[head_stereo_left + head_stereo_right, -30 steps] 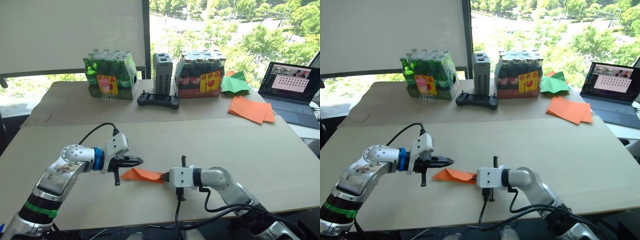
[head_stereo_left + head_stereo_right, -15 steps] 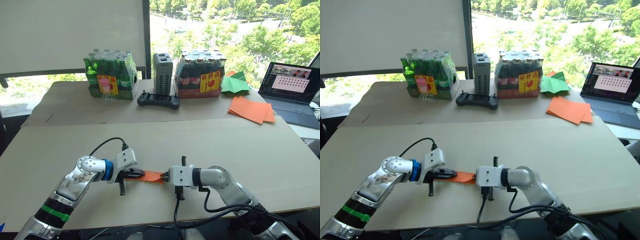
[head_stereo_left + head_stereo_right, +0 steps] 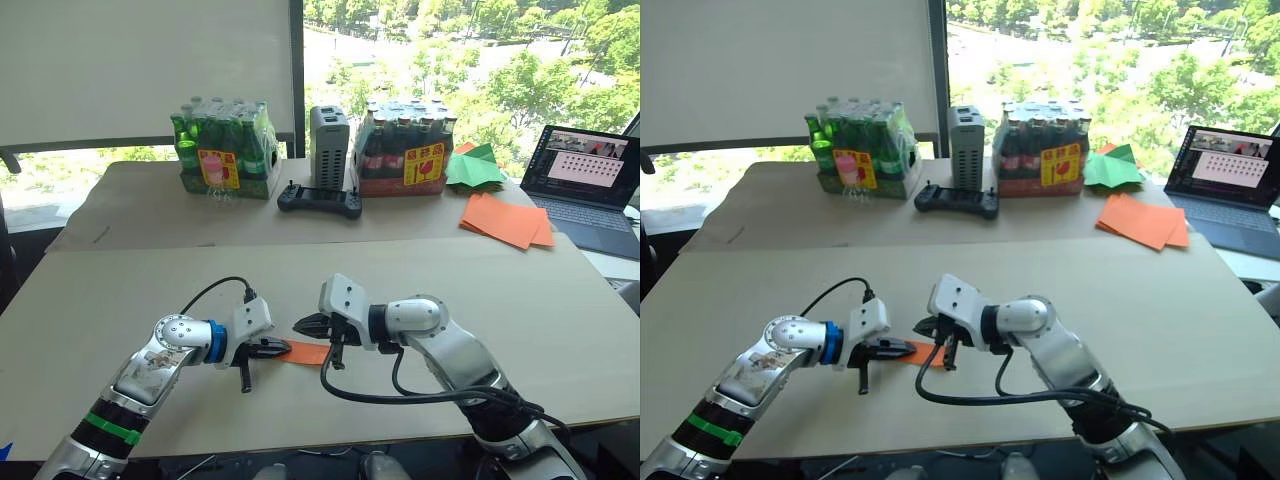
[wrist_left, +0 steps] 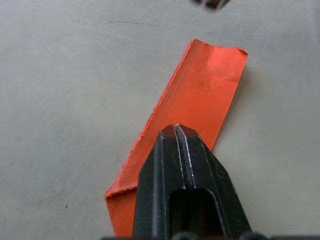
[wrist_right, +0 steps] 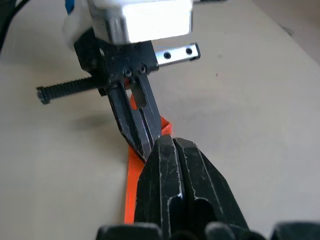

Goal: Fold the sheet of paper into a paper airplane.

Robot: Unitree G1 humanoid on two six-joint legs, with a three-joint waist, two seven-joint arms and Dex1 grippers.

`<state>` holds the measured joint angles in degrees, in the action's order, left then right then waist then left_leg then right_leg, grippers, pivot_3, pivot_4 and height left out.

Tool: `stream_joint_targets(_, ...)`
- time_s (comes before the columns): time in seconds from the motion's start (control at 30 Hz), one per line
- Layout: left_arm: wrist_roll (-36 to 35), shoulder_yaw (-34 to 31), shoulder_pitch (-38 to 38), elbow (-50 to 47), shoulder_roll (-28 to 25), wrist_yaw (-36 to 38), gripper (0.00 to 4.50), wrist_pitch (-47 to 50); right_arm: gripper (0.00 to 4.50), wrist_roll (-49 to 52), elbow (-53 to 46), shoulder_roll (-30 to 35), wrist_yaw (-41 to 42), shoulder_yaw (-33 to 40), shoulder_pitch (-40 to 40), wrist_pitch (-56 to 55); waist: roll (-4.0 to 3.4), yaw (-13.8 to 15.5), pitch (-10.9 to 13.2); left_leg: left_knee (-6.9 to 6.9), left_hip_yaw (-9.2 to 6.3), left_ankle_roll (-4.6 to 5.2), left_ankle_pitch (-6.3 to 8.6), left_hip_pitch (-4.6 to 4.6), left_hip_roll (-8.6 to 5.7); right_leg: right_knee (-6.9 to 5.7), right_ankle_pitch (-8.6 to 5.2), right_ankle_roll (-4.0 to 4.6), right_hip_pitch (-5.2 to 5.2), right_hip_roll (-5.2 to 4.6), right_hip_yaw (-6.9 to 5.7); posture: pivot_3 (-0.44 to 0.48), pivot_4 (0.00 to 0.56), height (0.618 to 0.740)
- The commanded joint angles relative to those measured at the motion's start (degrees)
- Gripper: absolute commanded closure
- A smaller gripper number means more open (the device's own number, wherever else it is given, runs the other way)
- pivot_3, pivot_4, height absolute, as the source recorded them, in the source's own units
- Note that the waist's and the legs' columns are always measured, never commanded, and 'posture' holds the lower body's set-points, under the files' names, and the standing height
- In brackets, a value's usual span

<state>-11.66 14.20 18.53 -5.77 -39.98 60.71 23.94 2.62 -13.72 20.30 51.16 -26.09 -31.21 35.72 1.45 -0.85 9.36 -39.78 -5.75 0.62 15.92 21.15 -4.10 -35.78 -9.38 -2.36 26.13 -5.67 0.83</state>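
Note:
The sheet of paper (image 3: 310,352) is a narrow folded orange strip lying flat on the near table. In the left wrist view the sheet of paper (image 4: 205,95) shows a long crease and a ragged edge. My left gripper (image 3: 283,348) is shut, its tips resting down on the strip's left end. My right gripper (image 3: 300,325) is also shut and hovers just above the strip, tips pointing left, close to the left gripper's tips. In the right wrist view the right gripper (image 5: 168,142) almost meets the left gripper's fingers (image 5: 135,125) over the paper (image 5: 131,185).
At the back stand a pack of green bottles (image 3: 222,150), a grey box (image 3: 328,148) and a pack of dark bottles (image 3: 405,148), with a black controller (image 3: 318,202) in front. A stack of orange sheets (image 3: 505,220), green paper (image 3: 472,168) and a laptop (image 3: 590,180) sit far right.
My left gripper came down onto the strip's left end and stayed. My right gripper let go of the right end, rose and swung left over the paper.

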Motion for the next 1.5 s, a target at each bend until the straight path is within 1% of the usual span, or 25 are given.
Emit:
stream_joint_targets(0.03,0.47,0.14,-0.28,0.17,0.17,-0.28,4.50,0.90,4.48,-2.68,3.87,-0.54,-1.33,-2.90,-1.45,-2.45,0.00,-0.03,0.00,0.00,0.01,0.00,0.00,0.00,-0.01,0.00,0.00,0.00,0.00,-0.01,0.01,0.000,0.150,0.699)
stream_joint_targets(0.2,0.45,-0.17,-0.47,-0.42,-0.06,-0.41,4.50,1.25,4.48,-4.92,8.98,-0.38,-1.51,-5.10,-1.88,-3.79,0.00,-0.11,0.00,0.00,0.01,0.00,0.00,0.00,0.00,-0.01,0.00,0.00,0.02,0.00,0.01,0.000,0.150,0.699)
stream_joint_targets(0.3,0.44,-0.27,-0.64,-0.85,-0.19,-0.60,4.50,1.51,4.48,-5.93,10.83,0.21,-1.38,-6.04,-1.62,-2.54,-0.01,-0.13,-0.01,0.00,0.01,0.00,0.00,-0.01,0.01,-0.02,0.00,0.00,0.01,0.01,0.00,0.000,0.150,0.699)
stream_joint_targets(0.47,0.60,-0.04,-0.92,-1.26,-0.17,-0.80,4.50,1.71,4.48,-6.07,11.31,1.00,-0.15,-7.44,-1.17,1.85,-0.04,-0.13,-0.03,0.00,0.01,0.00,0.00,-0.03,0.01,-0.02,0.00,0.00,-0.01,0.01,0.01,0.000,0.150,0.699)
stream_joint_targets(0.77,1.02,0.48,-0.42,-0.77,0.03,-0.97,4.50,1.58,4.48,-6.80,10.46,3.66,0.11,-9.70,0.31,5.81,-0.16,0.06,-0.18,0.00,0.00,0.00,0.00,-0.06,0.00,-0.01,0.00,-0.01,-0.06,-0.01,0.00,0.000,0.150,0.699)
stream_joint_targets(1.1,1.73,1.05,0.08,0.18,-0.02,-0.66,4.50,0.61,4.48,-6.85,9.19,7.05,-0.53,-9.12,2.47,8.27,-0.21,0.29,-0.34,0.00,-0.01,0.01,0.01,-0.13,-0.05,0.02,-0.03,-0.05,-0.20,-0.06,-0.01,0.000,0.150,0.699)
stream_joint_targets(1.2,1.75,1.17,0.26,0.34,0.08,-0.57,4.50,0.46,4.48,-6.67,7.85,8.84,-0.11,-9.31,3.13,9.72,-0.22,0.40,-0.34,0.01,-0.04,0.05,0.04,-0.37,-0.06,0.07,-0.11,-0.17,-0.52,-0.08,-0.04,0.000,0.150,0.699)
stream_joint_targets(1.27,1.76,1.29,0.57,0.55,0.22,-0.45,4.50,0.37,4.48,-6.37,6.87,10.07,-0.10,-9.10,4.02,10.89,-0.25,0.53,-0.35,0.08,-0.09,0.14,0.13,-0.81,-0.04,0.22,-0.42,-0.65,-1.03,-0.09,-0.09,0.000,0.150,0.699)
stream_joint_targets(1.3,1.82,1.35,0.76,0.67,0.30,-0.38,4.50,0.32,4.48,-6.29,6.38,10.62,-0.15,-9.03,4.43,11.16,-0.29,0.59,-0.38,0.08,-0.11,0.14,0.21,-0.94,-0.03,0.27,-0.48,-0.71,-1.18,-0.09,-0.10,0.000,0.150,0.699)
stream_joint_targets(1.5,2.14,1.70,1.81,1.48,0.95,-0.03,4.50,0.00,4.48,-5.06,1.77,13.50,-0.32,-8.04,6.56,14.10,-0.40,1.38,-0.48,0.05,-0.22,0.25,0.29,-1.00,-0.05,0.68,-0.49,-0.77,-1.52,-0.13,-0.22,0.000,0.150,0.699)
